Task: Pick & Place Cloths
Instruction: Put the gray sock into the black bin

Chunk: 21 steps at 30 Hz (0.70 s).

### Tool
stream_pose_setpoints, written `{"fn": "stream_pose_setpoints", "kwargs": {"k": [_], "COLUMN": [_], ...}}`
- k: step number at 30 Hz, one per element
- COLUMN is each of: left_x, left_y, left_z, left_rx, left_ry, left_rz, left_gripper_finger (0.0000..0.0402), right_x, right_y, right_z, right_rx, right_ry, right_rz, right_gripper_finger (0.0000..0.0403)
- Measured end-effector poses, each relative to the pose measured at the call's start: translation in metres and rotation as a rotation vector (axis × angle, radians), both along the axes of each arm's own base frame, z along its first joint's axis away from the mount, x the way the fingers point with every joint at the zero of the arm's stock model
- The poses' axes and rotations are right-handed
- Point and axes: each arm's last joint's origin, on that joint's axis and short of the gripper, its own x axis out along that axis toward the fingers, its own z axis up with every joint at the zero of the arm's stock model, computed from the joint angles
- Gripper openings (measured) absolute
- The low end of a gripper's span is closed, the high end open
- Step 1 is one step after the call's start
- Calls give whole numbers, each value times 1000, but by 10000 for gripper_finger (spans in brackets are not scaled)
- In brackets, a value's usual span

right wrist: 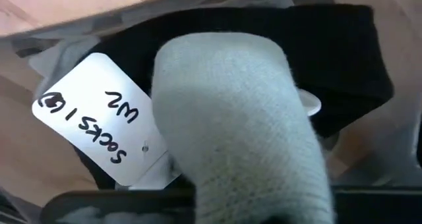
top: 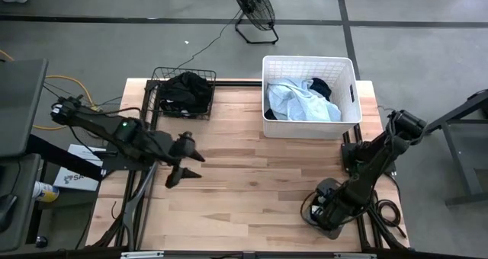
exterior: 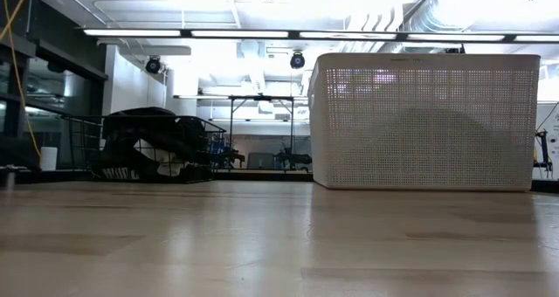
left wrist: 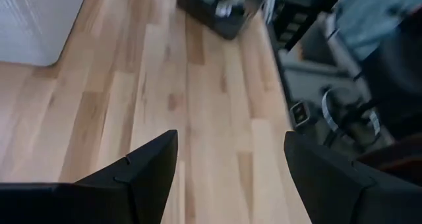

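Note:
My right gripper (top: 324, 209) is low at the table's near right corner, shut on a pale grey-green sock (right wrist: 231, 118). The sock lies with a black cloth (right wrist: 316, 53) and a white tag (right wrist: 99, 118) marked "Socks 1 WZ". My left gripper (top: 185, 161) is open and empty above the bare wood left of the middle; its wrist view (left wrist: 231, 135) shows the table between its fingers. Pale blue (top: 293, 99) and black (top: 320, 86) cloths lie in the white basket (top: 309, 61). A black cloth (top: 187, 91) fills the wire basket (top: 156, 87). My right gripper comes at the pale sock from above, pointing down. The sock (right wrist: 250, 184) bulges up right in front of the wrist camera and hides the fingers and the place of contact. It still lies on the black cloth at the table's corner.
The white plastic basket (exterior: 424, 122) stands at the far right and the black wire basket (exterior: 83, 144) at the far left. Bare wood lies between them and the near edge. A floor fan (top: 252, 7) stands beyond the table.

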Motion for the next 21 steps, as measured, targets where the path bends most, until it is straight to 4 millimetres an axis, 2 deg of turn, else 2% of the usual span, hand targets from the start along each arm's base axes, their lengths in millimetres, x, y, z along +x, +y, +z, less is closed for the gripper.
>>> {"fn": "stream_pose_setpoints", "kwargs": {"k": [9,14,21], "left_x": [-40,-53,-55], "left_y": [14,19,20], "left_z": [-19,-22,-20], "left_rx": [-137,-166,-168], "left_ry": [-234,-268,-280], "left_rz": [-7,-14,-15], "left_gripper_finger": [273,273,273], "right_x": [2,-1,-13], "right_y": [5,3,-11], "right_z": [-7,2,38], "right_rx": [16,92,201], "right_ry": [23,40,-6], "right_rz": [1,34,41], "right_gripper_finger": [34,108,208]}}
